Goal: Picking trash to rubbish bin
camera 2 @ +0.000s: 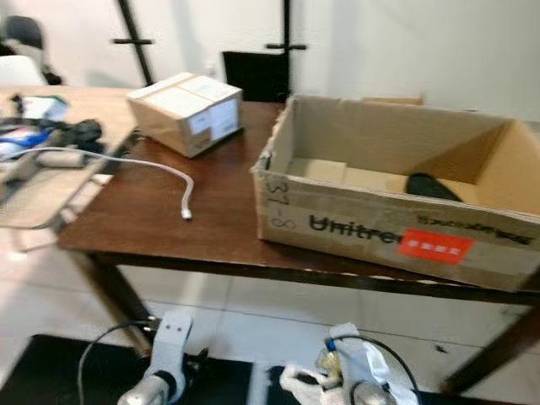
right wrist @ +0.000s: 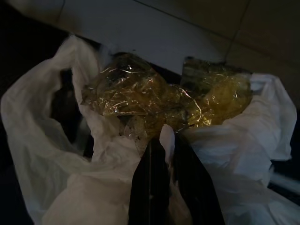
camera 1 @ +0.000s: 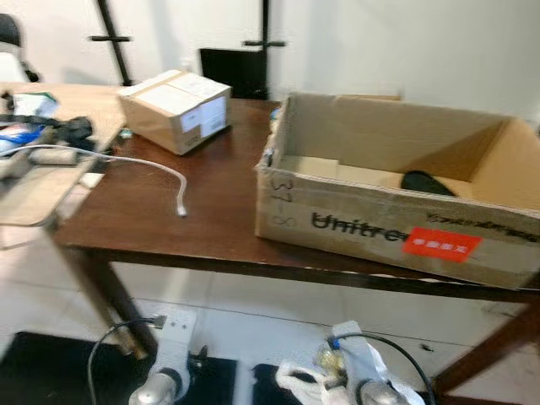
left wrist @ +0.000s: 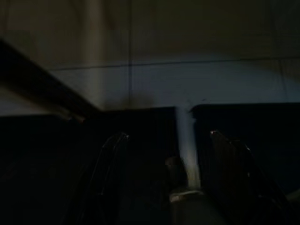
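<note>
Head views first: a dark wood table (camera 1: 169, 219) with a big open cardboard box (camera 1: 396, 211) on its right part, printed lettering and a red sticker on the front. There's something black (camera 1: 428, 182) lying inside it, can't tell what. A smaller taped box (camera 1: 175, 108) sits toward the far left of the table, and a white cable (camera 1: 160, 173) trails across the wood from the cluttered lighter table (camera 1: 51, 169) next door. Down at the bottom edge both arms hang low over the tiled floor (camera 1: 253, 321). The right gripper (camera 2: 337, 375) has a white plastic bag (camera 2: 308, 380) bunched up at it.

Left wrist view: really dark. The left gripper (left wrist: 168, 140) has its two fingers (left wrist: 110, 159) spread well apart, holding nothing, with floor tiles and a dark mat beyond.

Right wrist view: the fingers (right wrist: 150, 187) are squeezed together on a fold of that bag, pinched right at the middle. Crumpled yellowish clear wrap (right wrist: 164, 98) sits in the bag's open top.
</note>
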Robot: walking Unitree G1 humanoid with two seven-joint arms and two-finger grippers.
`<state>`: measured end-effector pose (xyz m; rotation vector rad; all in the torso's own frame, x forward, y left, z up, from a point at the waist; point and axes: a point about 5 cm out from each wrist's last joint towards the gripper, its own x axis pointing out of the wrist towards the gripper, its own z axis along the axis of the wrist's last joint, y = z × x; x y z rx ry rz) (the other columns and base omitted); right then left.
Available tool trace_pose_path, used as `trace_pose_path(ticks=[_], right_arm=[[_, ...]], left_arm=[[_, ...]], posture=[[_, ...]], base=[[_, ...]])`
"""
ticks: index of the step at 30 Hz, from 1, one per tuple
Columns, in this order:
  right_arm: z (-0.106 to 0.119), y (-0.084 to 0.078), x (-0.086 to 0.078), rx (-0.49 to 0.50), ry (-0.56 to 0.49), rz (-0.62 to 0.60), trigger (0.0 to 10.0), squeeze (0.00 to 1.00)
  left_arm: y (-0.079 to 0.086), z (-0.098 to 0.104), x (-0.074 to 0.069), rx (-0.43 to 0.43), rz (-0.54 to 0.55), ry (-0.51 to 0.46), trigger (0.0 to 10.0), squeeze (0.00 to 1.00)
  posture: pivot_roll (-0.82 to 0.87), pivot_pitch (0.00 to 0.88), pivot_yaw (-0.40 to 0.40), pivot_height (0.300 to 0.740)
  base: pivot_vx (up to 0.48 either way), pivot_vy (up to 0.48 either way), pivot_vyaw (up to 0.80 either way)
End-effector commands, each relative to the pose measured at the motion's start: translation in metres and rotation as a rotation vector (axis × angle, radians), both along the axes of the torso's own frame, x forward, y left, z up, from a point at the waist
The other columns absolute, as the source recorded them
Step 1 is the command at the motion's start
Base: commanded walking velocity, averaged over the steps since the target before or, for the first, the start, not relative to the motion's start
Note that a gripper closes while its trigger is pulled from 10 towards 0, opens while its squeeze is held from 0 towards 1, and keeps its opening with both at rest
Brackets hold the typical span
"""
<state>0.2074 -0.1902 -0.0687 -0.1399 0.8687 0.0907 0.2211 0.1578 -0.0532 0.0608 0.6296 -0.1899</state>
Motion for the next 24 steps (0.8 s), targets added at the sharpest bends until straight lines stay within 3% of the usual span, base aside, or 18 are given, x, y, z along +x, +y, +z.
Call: trace_pose_path(ticks=[1,7,14,24], right_arm=[[-0.0014,0.0006,-0.0018,0.004,0.010,-0.014,10.0,0.00],[-0.0022,0.0006,-0.0033,0.004,0.012,-0.016,10.0,0.00],[-0.0033,0.0000,-0.0055,0.009,0.014,-0.029,10.0,0.00],[-0.0036,-0.0005,-0.0062,0.011,0.017,-0.033,10.0,0.00]], left_arm=[[0.0005,-0.0015,-0.0024,0.005,-0.016,0.011,10.0,0.00],[0.0001,-0.0024,-0.0033,0.007,-0.034,0.021,10.0,0.00],[-0.0016,-0.0024,-0.0032,-0.003,-0.038,0.024,10.0,0.00],[0.0013,-0.0008,-0.0002,-0.003,-0.012,0.018,10.0,0.00]], posture=[[-0.05,0.082,0.000,0.740],[-0.05,0.085,0.002,0.740],[-0.05,0.087,0.007,0.740],[-0.06,0.085,0.009,0.740]], base=[[0.000,0.000,0.00],[0.000,0.000,0.00],[0.000,-0.480,0.00],[0.000,0.000,0.00]])
